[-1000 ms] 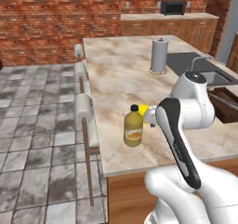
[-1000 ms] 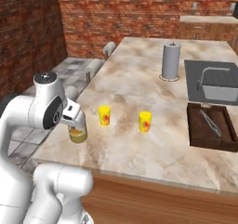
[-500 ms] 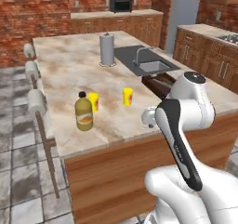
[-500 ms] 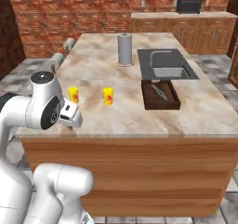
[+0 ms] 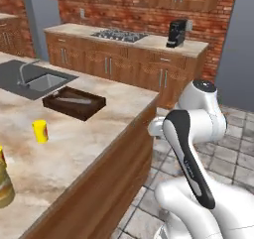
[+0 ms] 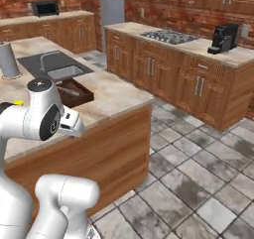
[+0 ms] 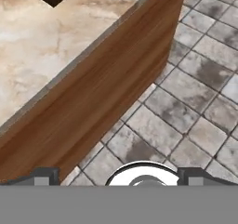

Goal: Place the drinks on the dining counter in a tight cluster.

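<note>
One juice bottle waits on the counter

The fat juice bottle [image 5: 5, 186] stands on the dining counter [image 5: 74, 149]. It looks heavy and smooth, so hold its middle. The gripper [image 7: 118, 181] is spread wide, empty, over the floor.

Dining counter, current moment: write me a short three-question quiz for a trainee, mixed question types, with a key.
1. True or false: the juice bottle stands on the dining counter.
2. Multiple choice: which thing on the counter lies closest to the sink? A. the dark tray B. the yellow cup C. the juice bottle
3. Fill in the gap: in the hand view, the end effector looks down at the floor tiles beside the counter's wood side; its jaws are ____ and nothing is between them.

Key: 1 true; 2 A; 3 open.
</note>
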